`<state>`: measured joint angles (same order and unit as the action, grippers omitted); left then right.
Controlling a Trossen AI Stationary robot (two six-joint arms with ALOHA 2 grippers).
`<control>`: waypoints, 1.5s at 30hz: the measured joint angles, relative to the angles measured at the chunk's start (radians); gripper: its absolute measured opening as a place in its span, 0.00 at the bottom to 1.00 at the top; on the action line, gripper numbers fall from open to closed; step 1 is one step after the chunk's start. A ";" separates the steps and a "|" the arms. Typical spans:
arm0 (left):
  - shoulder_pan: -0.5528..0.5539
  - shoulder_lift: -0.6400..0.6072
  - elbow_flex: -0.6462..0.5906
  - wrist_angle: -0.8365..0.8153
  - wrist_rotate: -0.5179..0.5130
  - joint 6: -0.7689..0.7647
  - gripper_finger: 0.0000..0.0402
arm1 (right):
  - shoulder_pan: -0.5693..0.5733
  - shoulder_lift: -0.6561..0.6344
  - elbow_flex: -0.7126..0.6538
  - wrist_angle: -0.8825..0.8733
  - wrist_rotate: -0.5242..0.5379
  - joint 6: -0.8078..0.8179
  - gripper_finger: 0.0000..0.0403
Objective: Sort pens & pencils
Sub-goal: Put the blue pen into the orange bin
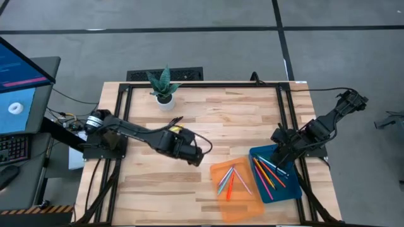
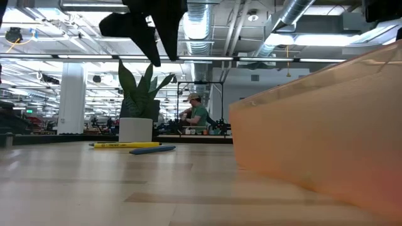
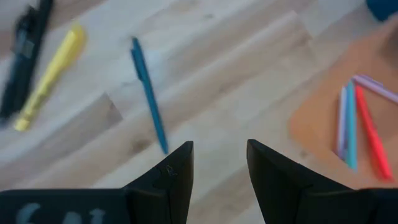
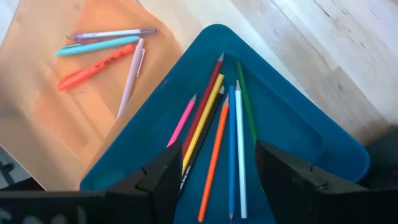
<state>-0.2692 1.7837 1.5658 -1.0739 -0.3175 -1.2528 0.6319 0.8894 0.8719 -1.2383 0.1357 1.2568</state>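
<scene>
My left gripper (image 1: 198, 156) (image 3: 217, 147) hangs open over bare wood at mid table, touching nothing. Ahead of it a blue pen (image 3: 148, 93), a yellow pen (image 3: 50, 74) and a black pen (image 3: 25, 56) lie flat on the table; the yellow pen (image 2: 125, 145) and the blue pen (image 2: 152, 149) also show in the low view. My right gripper (image 1: 279, 150) (image 4: 215, 150) is open above the blue tray (image 4: 292, 124), where several pencils (image 4: 214, 118) lie side by side. The orange tray (image 1: 249, 205) holds several pens (image 1: 232, 181).
A potted plant (image 1: 164, 88) stands at the table's far edge. The two trays sit side by side at the near right corner. Bare wood (image 1: 158, 183) lies along the near left. A monitor (image 1: 19, 88) stands left of the table. A person (image 2: 196, 113) sits far behind.
</scene>
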 joint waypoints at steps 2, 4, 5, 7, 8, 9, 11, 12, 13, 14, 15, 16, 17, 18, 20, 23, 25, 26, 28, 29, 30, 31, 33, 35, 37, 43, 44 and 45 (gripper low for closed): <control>0.025 0.000 0.000 -0.029 0.000 0.010 0.35 | 0.000 0.000 0.000 0.000 -0.004 0.000 0.55; 0.046 0.000 -0.005 -0.075 -0.010 -0.006 0.35 | 0.000 0.000 0.000 0.001 -0.004 0.000 0.55; 0.057 -0.001 -0.018 -0.074 -0.013 -0.007 0.35 | 0.000 0.000 0.000 0.002 -0.004 0.000 0.55; 0.078 -0.001 -0.053 -0.065 -0.003 -0.004 0.35 | 0.000 0.000 0.000 0.004 -0.004 0.000 0.55; 0.087 -0.002 -0.079 -0.057 0.010 -0.005 0.35 | 0.000 0.000 0.000 0.004 -0.004 0.000 0.55; 0.095 -0.003 -0.110 -0.035 0.025 -0.006 0.35 | 0.000 0.000 0.000 0.004 -0.004 0.000 0.55; 0.106 -0.004 -0.187 0.058 0.044 -0.008 0.35 | 0.000 0.000 0.000 0.004 -0.004 0.000 0.55; 0.111 -0.003 -0.225 0.109 0.049 -0.015 0.35 | 0.000 0.000 0.000 0.004 -0.004 0.000 0.55; 0.115 -0.003 -0.261 0.151 0.051 -0.028 0.35 | 0.000 0.000 0.000 0.004 -0.004 0.000 0.55; 0.118 -0.003 -0.295 0.194 0.051 -0.045 0.35 | 0.000 0.000 0.000 0.004 -0.004 0.000 0.55; 0.121 -0.003 -0.326 0.240 0.050 -0.061 0.35 | 0.000 0.000 0.000 0.004 -0.004 0.000 0.55; 0.123 -0.003 -0.354 0.277 0.050 -0.077 0.35 | 0.000 0.000 0.000 0.004 -0.004 0.000 0.55; 0.125 -0.003 -0.379 0.305 0.048 -0.093 0.35 | 0.000 0.000 0.000 0.004 -0.004 0.000 0.55; 0.126 -0.003 -0.401 0.325 0.048 -0.104 0.35 | 0.000 0.000 0.000 0.004 -0.004 0.000 0.55; 0.129 -0.003 -0.429 0.341 0.044 -0.126 0.35 | 0.000 0.000 0.000 0.004 -0.005 0.000 0.55; 0.128 0.001 -0.453 0.351 0.020 -0.154 0.35 | 0.000 0.000 0.000 0.004 -0.005 0.000 0.55; 0.128 0.003 -0.457 0.354 0.013 -0.156 0.35 | 0.000 0.000 0.000 0.004 -0.005 0.001 0.55; 0.128 0.003 -0.457 0.364 0.001 -0.155 0.35 | 0.000 0.000 0.000 0.004 -0.008 0.003 0.55; 0.128 0.003 -0.457 0.381 -0.026 -0.144 0.35 | 0.000 0.000 0.000 0.004 -0.009 0.010 0.55; 0.128 0.003 -0.457 0.382 -0.039 -0.142 0.35 | 0.000 0.000 0.000 0.004 -0.009 0.009 0.55; 0.128 0.003 -0.457 0.385 -0.047 -0.143 0.35 | 0.000 0.000 0.000 0.004 -0.009 0.009 0.55; 0.131 0.003 -0.457 0.387 -0.052 -0.144 0.35 | 0.000 0.000 0.000 0.004 -0.009 0.009 0.55; 0.134 0.003 -0.457 0.388 -0.055 -0.148 0.35 | 0.000 0.000 0.000 0.004 -0.009 0.009 0.55; 0.136 0.003 -0.457 0.396 -0.059 -0.144 0.35 | 0.000 0.000 0.000 0.004 -0.009 0.009 0.55; 0.137 0.003 -0.456 0.403 -0.067 -0.131 0.35 | 0.000 0.000 0.000 0.004 -0.009 0.008 0.55; 0.136 0.003 -0.456 0.406 -0.097 -0.137 0.35 | 0.000 0.000 0.000 0.004 -0.012 0.002 0.55; 0.136 0.003 -0.456 0.407 -0.109 -0.138 0.35 | 0.000 0.000 0.000 0.004 -0.012 0.002 0.55; 0.137 0.003 -0.456 0.408 -0.118 -0.138 0.35 | 0.000 0.000 0.000 0.004 -0.012 0.002 0.55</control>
<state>-0.1326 1.7866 1.1095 -0.6660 -0.4358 -1.3904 0.6323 0.8889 0.8715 -1.2339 0.1234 1.2583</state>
